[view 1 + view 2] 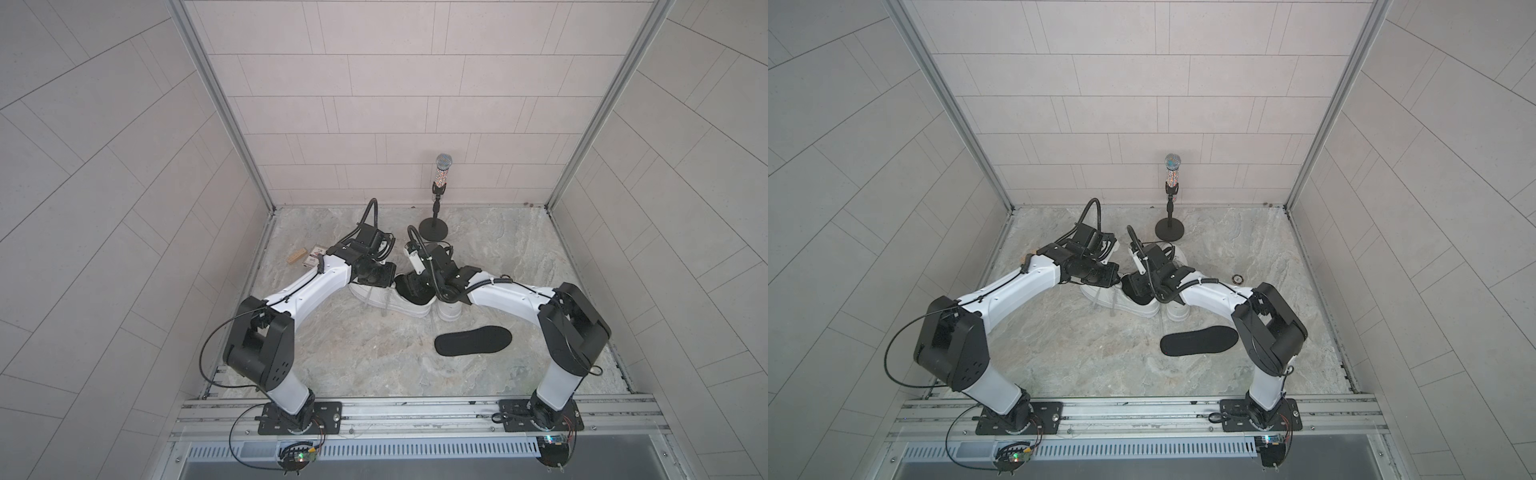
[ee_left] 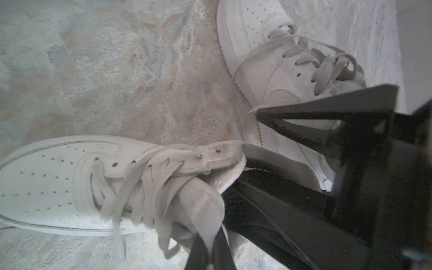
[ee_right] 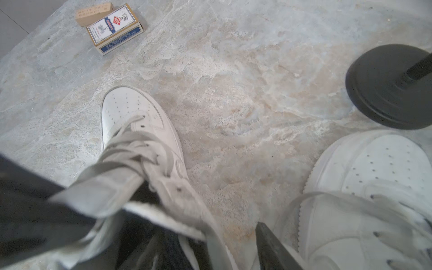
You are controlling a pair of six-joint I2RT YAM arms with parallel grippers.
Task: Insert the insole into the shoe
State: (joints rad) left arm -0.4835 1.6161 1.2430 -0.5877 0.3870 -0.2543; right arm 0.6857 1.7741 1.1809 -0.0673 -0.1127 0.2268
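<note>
Your left claw (image 2: pixel 209 253) is clamped tight on the tongue (image 2: pixel 201 210) of the shoe (image 1: pixel 395 306) and holds it up and clear of the opening, as the left wrist view shows. The laces (image 2: pixel 140 187) lie slack across the front. Your right claw (image 3: pixel 210 236) stands with its jaws apart at the shoe's heel end. One finger (image 2: pixel 304 210) reaches down inside the opening. The other finger (image 3: pixel 273 250) sits outside the side wall, in the gap between the shoe and the second shoe (image 1: pixel 449 312), so the wall runs between them without being pinched. Look into the opening and you see the insole (image 2: pixel 240 217), black, lying inside the shoe beneath the lifted tongue; how far forward it reaches is hidden. The shoe rests on its sole on the table (image 1: pixel 353 357). The second shoe stands just beside the shoe's heel. A second insole (image 1: pixel 473 340) lies flat on the table on your side of the shoe's heel, apart from it. The mic stand (image 1: pixel 433 229) rises beyond the shoe's heel. A card box (image 3: pixel 114 28), with a wooden block (image 3: pixel 93 13) just beside it, lies past the shoe's toe, well apart.
</note>
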